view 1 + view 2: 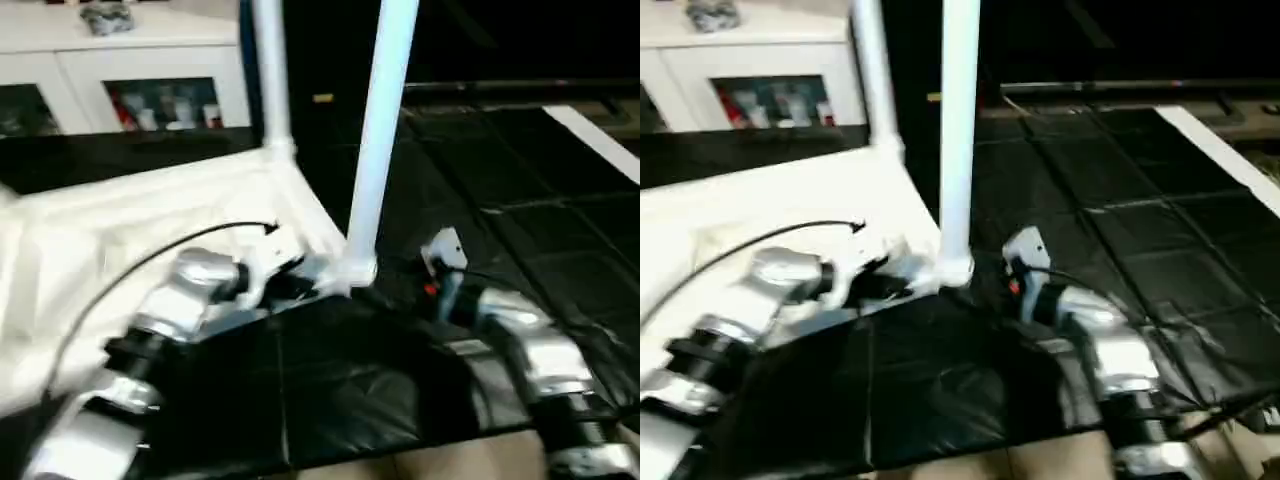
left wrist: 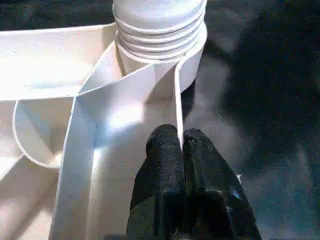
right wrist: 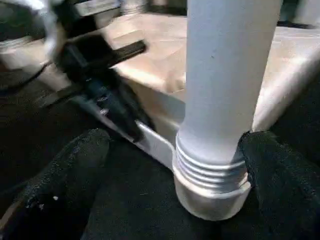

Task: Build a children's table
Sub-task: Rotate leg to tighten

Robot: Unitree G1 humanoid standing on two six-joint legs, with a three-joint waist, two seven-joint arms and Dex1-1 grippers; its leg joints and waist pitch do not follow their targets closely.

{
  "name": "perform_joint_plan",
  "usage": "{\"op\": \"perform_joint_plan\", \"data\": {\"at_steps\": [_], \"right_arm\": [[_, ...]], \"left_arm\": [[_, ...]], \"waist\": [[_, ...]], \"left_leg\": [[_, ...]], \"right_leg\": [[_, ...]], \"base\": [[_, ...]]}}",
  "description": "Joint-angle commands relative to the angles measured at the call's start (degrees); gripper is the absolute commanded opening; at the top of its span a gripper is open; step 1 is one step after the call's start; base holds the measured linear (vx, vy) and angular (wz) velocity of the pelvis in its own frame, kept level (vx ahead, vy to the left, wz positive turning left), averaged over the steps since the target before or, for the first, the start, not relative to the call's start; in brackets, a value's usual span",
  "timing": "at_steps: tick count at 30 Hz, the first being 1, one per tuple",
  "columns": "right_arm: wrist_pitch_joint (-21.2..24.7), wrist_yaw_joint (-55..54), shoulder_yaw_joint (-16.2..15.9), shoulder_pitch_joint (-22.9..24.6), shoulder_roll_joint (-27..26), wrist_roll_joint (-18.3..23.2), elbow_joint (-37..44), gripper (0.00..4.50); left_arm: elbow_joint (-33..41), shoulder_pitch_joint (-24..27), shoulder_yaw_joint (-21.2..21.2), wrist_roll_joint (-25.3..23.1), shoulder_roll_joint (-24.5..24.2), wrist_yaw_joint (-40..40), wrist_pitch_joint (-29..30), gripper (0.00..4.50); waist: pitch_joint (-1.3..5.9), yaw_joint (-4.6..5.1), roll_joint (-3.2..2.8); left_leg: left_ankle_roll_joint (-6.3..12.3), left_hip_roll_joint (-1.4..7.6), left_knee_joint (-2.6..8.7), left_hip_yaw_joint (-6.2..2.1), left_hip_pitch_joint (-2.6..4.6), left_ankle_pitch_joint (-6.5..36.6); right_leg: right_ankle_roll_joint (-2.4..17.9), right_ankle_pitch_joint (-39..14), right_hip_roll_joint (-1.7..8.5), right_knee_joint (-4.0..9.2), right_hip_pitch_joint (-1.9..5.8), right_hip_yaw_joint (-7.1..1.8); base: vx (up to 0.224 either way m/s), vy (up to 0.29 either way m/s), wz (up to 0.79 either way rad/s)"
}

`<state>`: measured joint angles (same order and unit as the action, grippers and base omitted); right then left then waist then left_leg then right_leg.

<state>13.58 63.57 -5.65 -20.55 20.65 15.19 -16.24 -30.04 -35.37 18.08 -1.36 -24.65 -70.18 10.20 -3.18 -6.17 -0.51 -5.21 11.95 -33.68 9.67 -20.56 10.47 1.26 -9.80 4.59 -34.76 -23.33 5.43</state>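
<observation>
Left tool (image 2: 180,145) is clamped on the table top's rim (image 2: 176,95) beside the corner socket (image 3: 210,192), steadying it; right tool (image 3: 175,165) is spread open around the threaded leg (image 3: 227,90).

Setting: indoor showroom-like or lab room. Evidence: black creased sheet covering the work table; white glass-door cabinet (image 1: 130,70) far left, small items displayed behind its panes; pale bare floor strip (image 1: 590,135) far right.
</observation>
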Motion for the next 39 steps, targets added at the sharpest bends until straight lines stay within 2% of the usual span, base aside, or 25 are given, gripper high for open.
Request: {"op": "perform_joint_plan", "data": {"at_steps": [1, 3, 5, 8, 9, 13, 14, 17, 18, 22, 26, 34, 36, 37, 39], "right_arm": [[0.4, 3.0, -1.4, -0.5, 1.2, 0.1, 1.0, 4.49], [-1.7, 4.6, -2.8, -1.0, 2.6, -1.6, 0.5, 4.49], [-2.5, 6.7, -4.1, -1.4, 3.6, -2.5, 0.1, 4.49], [-3.3, 9.0, -5.5, -1.9, 4.4, -2.8, -0.4, 4.49], [-3.7, 10.3, -6.3, -2.4, 4.6, -2.8, -0.9, 4.49], [-4.3, 11.7, -7.7, -3.4, 4.1, -3.1, -2.1, 4.49], [-5.5, 11.8, -8.6, -4.1, 3.6, -4.0, -3.7, 4.20], [-5.7, 12.2, -9.1, -4.9, 3.0, -4.6, -4.8, 4.09], [-5.7, 12.2, -9.1, -4.9, 3.0, -4.6, -4.8, 3.88], [-5.8, 12.6, -9.5, -5.7, 2.8, -4.2, -5.8, 3.65], [-5.8, 13.3, -9.5, -5.8, 2.8, -3.7, -6.3, 3.21], [-6.0, 13.6, -9.3, -5.7, 2.5, -3.5, -7.1, 2.78], [-5.0, 12.5, -8.8, -5.1, 1.6, -2.6, -6.6, 2.75], [-4.0, 10.5, -8.1, -4.7, 0.6, -2.1, -6.3, 2.74], [-2.8, 7.3, -7.2, -4.0, -0.9, -1.7, -5.9, 2.72]], "left_arm": [[2.2, -0.6, 1.8, 1.6, -0.2, -5.5, -3.5, 0.00], [2.3, -0.4, 2.7, 1.5, -1.3, -8.1, -5.0, 0.00], [2.6, -0.1, 3.4, 1.5, -2.1, -10.3, -6.1, 0.00], [2.7, 0.1, 4.0, 1.5, -2.7, -12.2, -7.3, 0.00], [2.6, 0.1, 4.5, 1.5, -2.9, -13.2, -8.2, 0.00], [2.2, -0.1, 4.9, 1.4, -2.7, -13.7, -9.2, 0.00], [2.0, -0.2, 5.0, 1.3, -2.3, -13.8, -9.5, 0.00], [1.8, -0.3, 5.0, 1.2, -2.0, -13.8, -9.8, 0.00], [1.8, -0.3, 5.0, 1.2, -2.0, -13.8, -9.8, 0.00], [1.4, -0.2, 5.1, 1.2, -2.0, -13.6, -10.4, 0.00], [1.4, -0.1, 5.1, 1.2, -2.0, -13.6, -10.5, 0.00], [0.5, -0.1, 5.0, 1.1, -1.8, -13.1, -11.0, 0.00], [1.1, 0.2, 3.8, 2.2, -1.0, -11.7, -9.2, 0.00], [1.9, 0.4, 2.9, 3.0, -0.2, -10.2, -7.1, 0.00], [3.0, 0.6, 2.0, 3.5, 0.9, -7.7, -4.3, 0.00]], "waist": [[3.95, -0.07, -0.28], [4.00, -0.51, -0.23], [4.02, -0.76, -0.20], [4.01, -0.92, -0.07], [4.02, -0.89, 0.15], [3.98, -1.00, 0.15], [4.01, -1.09, 0.11], [4.03, -1.24, 0.29], [4.06, -1.32, 0.26], [4.11, -1.40, 0.49], [4.09, -1.42, 0.43], [4.13, -1.45, 0.34], [4.14, -1.43, 0.06], [4.13, -1.35, 0.23], [4.09, -1.32, 0.12]], "left_leg": [[3.06, 1.33, 3.81, 0.05, 0.40, 11.7], [2.70, 1.43, 3.77, 0.11, 0.57, 11.8], [2.52, 1.40, 3.80, 0.08, 0.44, 11.6], [2.42, 1.43, 3.80, 0.04, 0.33, 11.6], [2.47, 1.42, 3.80, 0.05, 0.30, 11.6], [2.63, 1.42, 3.73, 0.10, 0.29, 11.5], [2.43, 1.41, 3.70, 0.12, 0.36, 11.4], [2.34, 1.46, 3.70, 0.10, 0.36, 11.1], [2.39, 1.45, 3.68, 0.12, 0.35, 10.9], [2.53, 1.46, 3.67, 0.14, 0.29, 10.3], [2.56, 1.41, 3.65, 0.16, 0.31, 10.6], [2.47, 1.41, 3.62, 0.15, 0.30, 10.4], [2.38, 1.42, 3.63, 0.11, 0.31, 10.6], [2.31, 1.41, 3.62, 0.17, 0.23, 10.4], [2.01, 1.41, 3.68, 0.08, 0.31, 10.8]], "right_leg": [[11.0, -14.4, 3.54, 4.43, 3.36, -2.98], [11.4, -13.8, 3.60, 4.29, 3.18, -3.04], [11.3, -13.8, 3.65, 4.24, 3.33, -3.01], [11.1, -14.4, 3.79, 4.16, 3.42, -3.01], [11.0, -14.5, 3.77, 4.18, 3.44, -2.99], [10.7, -15.6, 3.79, 4.23, 3.35, -3.04], [10.6, -16.1, 3.82, 4.27, 3.23, -3.04], [10.4, -16.2, 3.81, 4.19, 3.25, -3.06], [10.4, -15.9, 3.78, 4.19, 3.26, -3.07], [10.6, -14.5, 3.70, 3.93, 3.32, -3.07], [10.4, -15.4, 3.75, 4.05, 3.29, -3.04], [10.3, -15.1, 3.71, 4.04, 3.31, -3.04], [10.4, -14.9, 3.67, 3.99, 3.29, -3.03], [10.7, -14.5, 3.70, 3.94, 3.38, -3.05], [10.7, -15.0, 3.66, 4.03, 3.28, -2.98]], "base": [[0.000, 0.000, 0.00], [0.000, 0.000, 0.00], [0.000, 0.000, 0.00], [0.000, 0.000, 0.00], [0.000, 0.000, 0.00], [0.000, 0.000, 0.00], [0.000, 0.000, 0.00], [0.000, 0.000, 0.00], [0.000, 0.000, 0.00], [0.000, 0.000, 0.00], [0.000, 0.000, 0.00], [0.000, 0.000, 0.00], [0.000, 0.000, 0.00], [0.000, 0.000, 0.00], [0.000, 0.000, 0.00]]}}
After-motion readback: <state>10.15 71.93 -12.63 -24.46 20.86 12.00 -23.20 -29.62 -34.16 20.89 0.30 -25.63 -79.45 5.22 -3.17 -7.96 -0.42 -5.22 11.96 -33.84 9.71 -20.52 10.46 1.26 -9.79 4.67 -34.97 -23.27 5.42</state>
